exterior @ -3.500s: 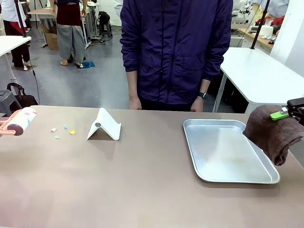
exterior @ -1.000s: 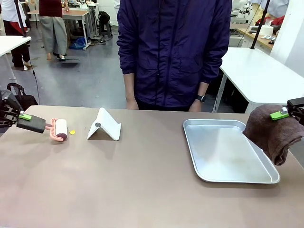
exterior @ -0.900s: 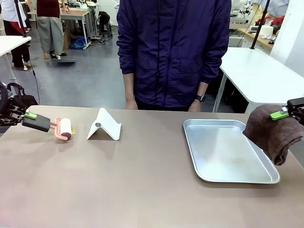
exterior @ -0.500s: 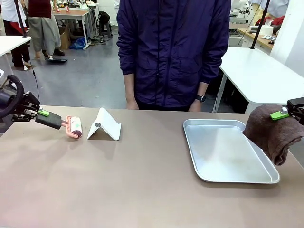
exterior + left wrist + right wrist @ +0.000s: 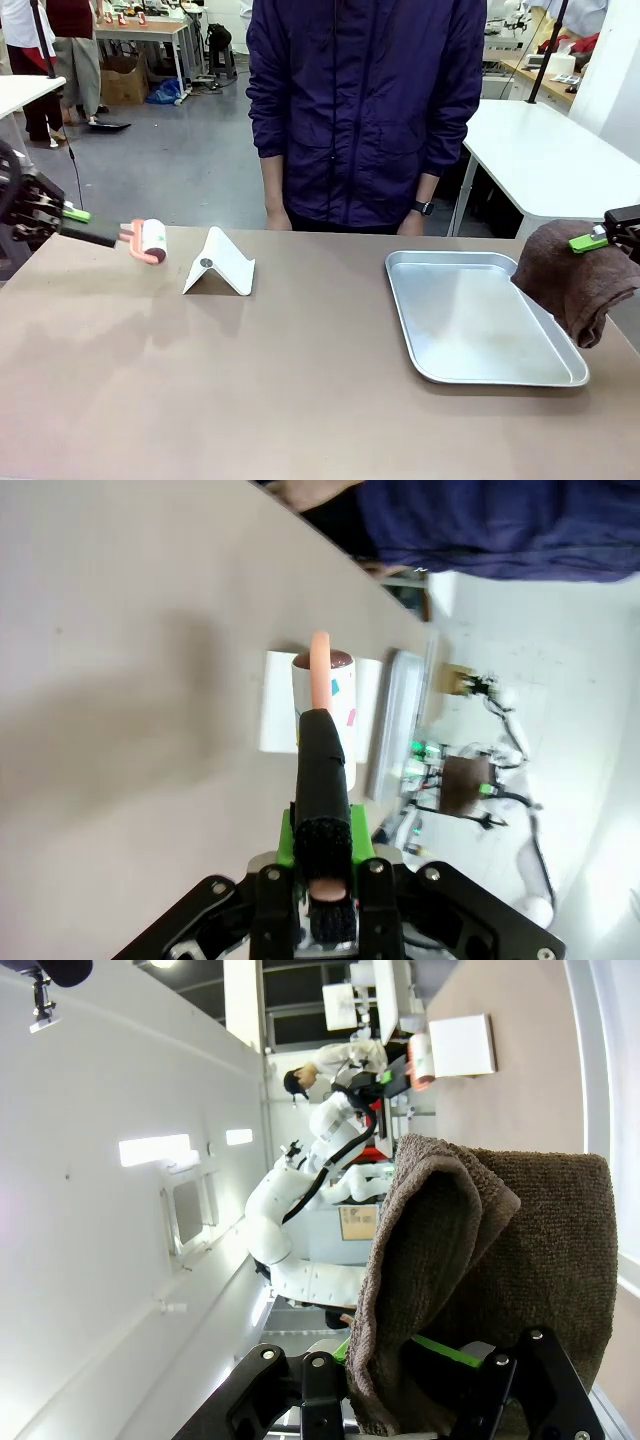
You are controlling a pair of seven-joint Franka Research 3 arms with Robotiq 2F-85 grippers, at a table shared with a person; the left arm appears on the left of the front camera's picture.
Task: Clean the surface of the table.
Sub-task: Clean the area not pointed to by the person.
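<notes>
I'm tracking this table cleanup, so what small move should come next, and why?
Probably draw the left tool back to the left edge of the table and keep the right one still: the left tool holds the lint roller lifted, coloured scraps stuck to it, while the towel hangs beside the tray.

Black fingers (image 5: 272, 905) — green pads (image 5: 287, 842), small screws (image 5: 268, 875).

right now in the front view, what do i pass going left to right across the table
left claw → white lint roller with pink frame → white folded plastic stand → rectangular silver metal tray → brown terry towel
</notes>
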